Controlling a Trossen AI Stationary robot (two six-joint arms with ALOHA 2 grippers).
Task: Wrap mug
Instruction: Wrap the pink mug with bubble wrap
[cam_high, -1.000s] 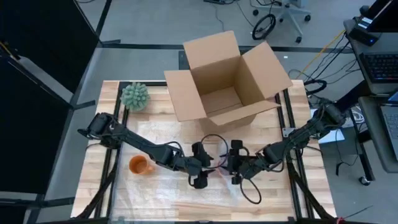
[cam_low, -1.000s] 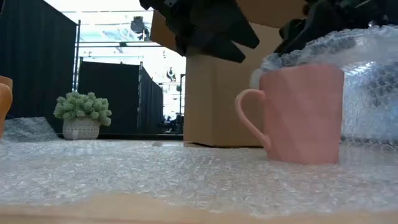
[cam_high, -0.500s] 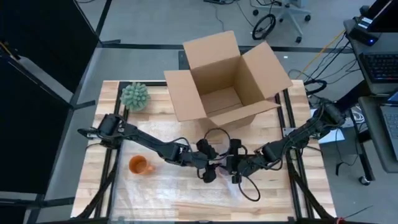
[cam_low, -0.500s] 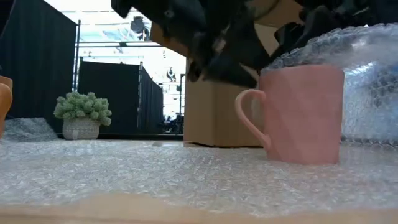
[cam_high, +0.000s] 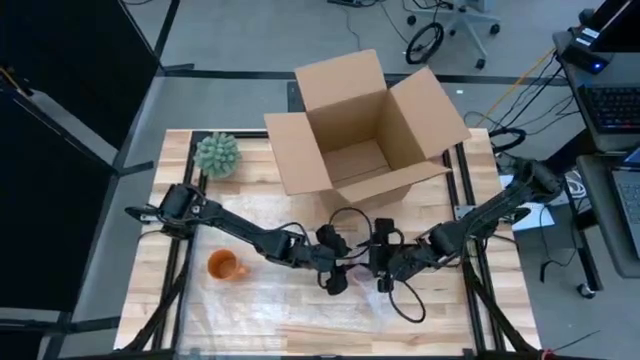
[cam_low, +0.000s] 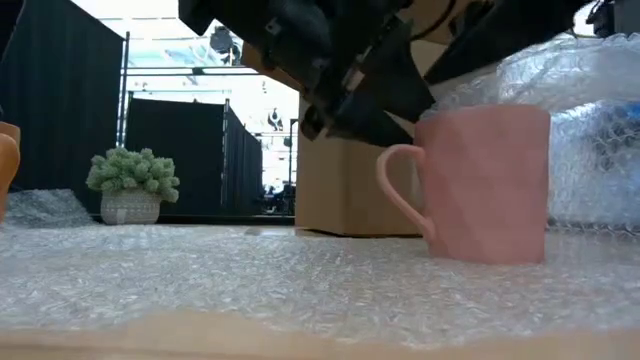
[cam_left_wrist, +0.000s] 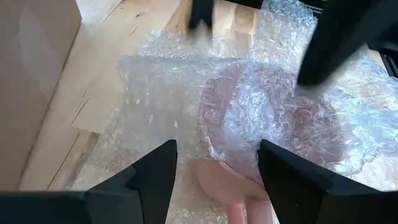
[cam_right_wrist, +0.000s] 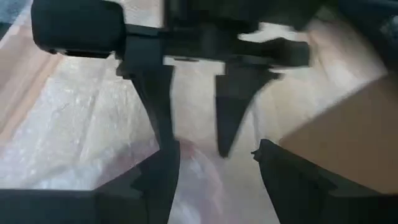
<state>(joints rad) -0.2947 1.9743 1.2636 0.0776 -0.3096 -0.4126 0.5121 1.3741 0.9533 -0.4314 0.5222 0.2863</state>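
The pink mug (cam_low: 487, 185) is standing upright on the bubble wrap sheet (cam_low: 300, 290), handle pointing away from the loose wrap. A fold of bubble wrap (cam_low: 570, 150) is draping over the mug's rim and far side; the near face and handle are lying bare in the low view. In the left wrist view the mug (cam_left_wrist: 249, 180) is showing pink through the wrap (cam_left_wrist: 273, 106) lying over it.

Both grippers are meeting over the mug, near the middle of the table, just in front of the open cardboard box (cam_high: 365, 125). The left gripper (cam_high: 340, 268) is hanging above the mug on its handle side, fingers spread apart, with nothing between them. The right gripper (cam_high: 380, 265) is sitting directly opposite, facing the left one, its fingers likewise parted and not visibly clamping the wrap. The two grippers are close together without clearly touching.

An orange cup (cam_high: 224, 265) is standing on the sheet well to the left of the mug, beside the left arm. A small green potted plant (cam_high: 217, 154) is standing at the far left corner of the wooden table (cam_high: 480, 310), apart from everything else.
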